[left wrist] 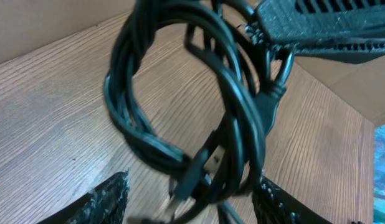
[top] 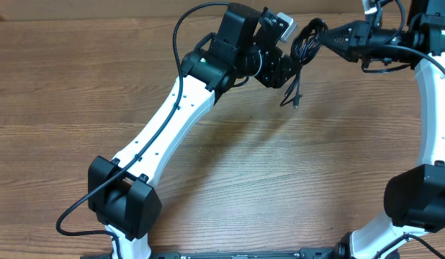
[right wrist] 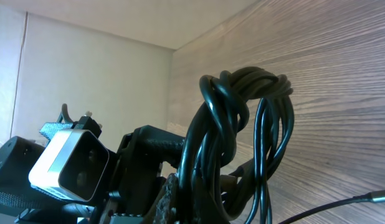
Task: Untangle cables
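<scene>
Black cables (top: 306, 44) hang mid-air as one coil, top pinched tight in R gripper (top: 325, 34); L gripper (left wrist: 191, 202) wide open, holding nothing, fingers straddling coil's lower loops.

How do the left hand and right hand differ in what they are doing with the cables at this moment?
The right hand is shut on the top of the cables, while the left hand is open, its fingers spread on either side of the bundle's lower part. In the overhead view, the right hand reaches in from the robot's right and the left hand from its left. Both meet at the same bundle.
</scene>
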`<action>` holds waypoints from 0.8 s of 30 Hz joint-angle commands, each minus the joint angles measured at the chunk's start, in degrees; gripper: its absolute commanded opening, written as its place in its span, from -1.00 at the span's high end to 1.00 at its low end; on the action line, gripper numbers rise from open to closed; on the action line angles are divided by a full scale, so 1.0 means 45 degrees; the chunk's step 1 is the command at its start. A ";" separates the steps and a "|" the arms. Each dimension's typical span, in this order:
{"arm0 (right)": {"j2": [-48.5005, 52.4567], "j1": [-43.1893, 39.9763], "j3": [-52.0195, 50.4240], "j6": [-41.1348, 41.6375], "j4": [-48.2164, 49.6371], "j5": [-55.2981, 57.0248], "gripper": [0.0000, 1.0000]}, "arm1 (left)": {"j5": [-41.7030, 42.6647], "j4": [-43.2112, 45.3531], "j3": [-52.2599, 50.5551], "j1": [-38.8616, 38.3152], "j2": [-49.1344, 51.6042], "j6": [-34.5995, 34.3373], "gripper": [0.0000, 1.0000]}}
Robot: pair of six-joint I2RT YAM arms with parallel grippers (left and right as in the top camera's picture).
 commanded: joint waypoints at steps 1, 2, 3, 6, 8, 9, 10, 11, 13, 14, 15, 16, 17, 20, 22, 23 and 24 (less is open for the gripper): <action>-0.0486 0.0219 0.0393 -0.0102 0.0053 -0.0549 0.93 | 0.0311 0.0083 -0.0058 0.0078 -0.0306 0.0102 -0.27; -0.0486 0.0238 0.0393 -0.0102 0.0049 -0.0554 0.92 | 0.0311 0.0083 -0.0058 0.0078 -0.0306 0.0107 -0.18; -0.0486 0.0253 0.0393 -0.0102 0.0049 -0.0554 0.93 | 0.0311 0.0083 -0.0058 0.0078 -0.0306 0.0107 0.10; -0.0486 0.0253 0.0393 -0.0097 0.0049 -0.0554 0.92 | 0.0311 0.0073 -0.0058 0.0078 -0.0306 0.0107 0.88; -0.0486 0.0253 0.0393 -0.0097 0.0049 -0.0549 0.93 | 0.0311 0.0073 -0.0058 0.0078 -0.0306 0.0107 0.91; -0.0486 0.0253 0.0393 -0.0097 0.0053 -0.0549 0.92 | 0.0311 0.0063 -0.0058 0.0078 -0.0306 0.0107 0.91; -0.0486 0.0253 0.0393 -0.0097 0.0058 -0.0549 0.92 | 0.0311 0.0039 -0.0058 0.0078 -0.0306 0.0107 0.92; -0.0486 0.0253 0.0393 -0.0092 0.0102 -0.0554 0.93 | 0.0306 0.0015 -0.0058 0.0078 -0.0306 0.0107 0.92; -0.0486 0.0248 0.0393 0.0010 0.0243 -0.0554 0.93 | 0.0301 -0.0073 -0.0063 0.0078 -0.0306 0.0112 0.92; -0.0486 0.0228 0.0393 0.0053 0.0311 -0.0549 0.92 | 0.0301 -0.0126 -0.0063 0.0078 -0.0306 0.0112 0.91; -0.0486 0.0228 0.0393 0.0053 0.0389 -0.0559 0.92 | 0.0301 -0.0204 -0.0063 0.0078 -0.0306 0.0112 0.90; -0.0486 0.0228 0.0393 0.0126 0.0447 -0.0554 0.93 | 0.0291 -0.0282 -0.0063 0.0078 -0.0306 0.0121 0.89; -0.0486 0.0228 0.0393 0.0287 0.0529 -0.0554 0.93 | 0.0287 -0.0364 -0.0063 0.0078 -0.0306 0.0204 0.90; -0.0486 0.0223 0.0393 0.0398 0.0826 -0.0559 0.92 | 0.0136 -0.0665 -0.0068 0.0078 -0.0306 0.0461 0.87; -0.0486 0.0170 0.0393 0.0685 0.0981 -0.0563 0.92 | -0.0170 -0.0894 -0.0068 0.0078 -0.0306 0.0549 0.86; -0.0486 0.0121 0.0393 0.0729 0.1069 -0.0563 0.92 | -0.0335 -0.1020 -0.0068 0.0083 -0.0306 0.0646 0.86; -0.0486 0.0078 0.0393 0.0729 0.1107 -0.0563 0.92 | -0.0500 -0.1132 -0.0068 0.0083 -0.0306 0.0651 0.87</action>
